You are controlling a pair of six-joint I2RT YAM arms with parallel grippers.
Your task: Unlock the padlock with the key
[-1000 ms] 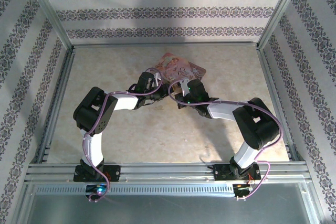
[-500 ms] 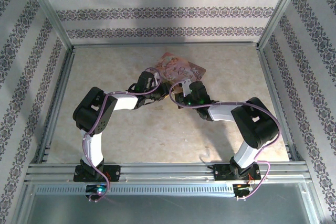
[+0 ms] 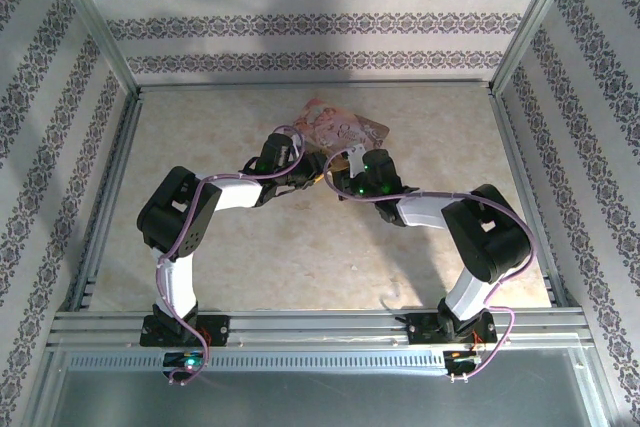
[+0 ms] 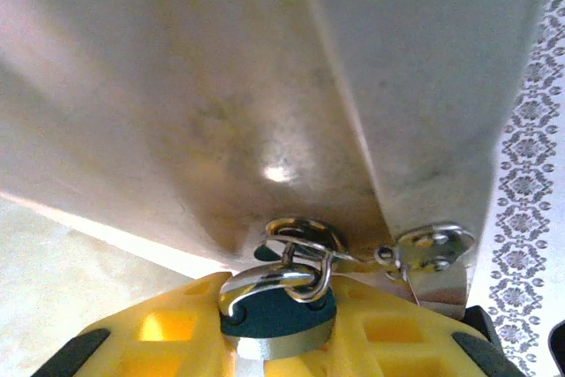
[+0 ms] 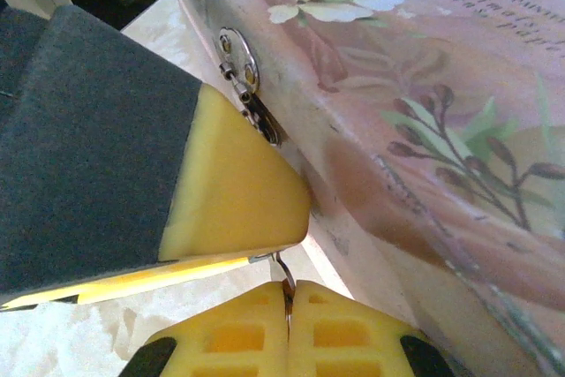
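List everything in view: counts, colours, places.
box: 1, pink floral, far centre of table
hasp: 1, silvery, on the box's side
padlock: 1, silvery with bluish end, shackle hooked by the hasp
key: 1, thin grey metal, mostly hidden between pads
table: 1, beige
left end effector: 1, yellow pads, shut on the padlock
right end effector: 1, yellow pads, shut on the key
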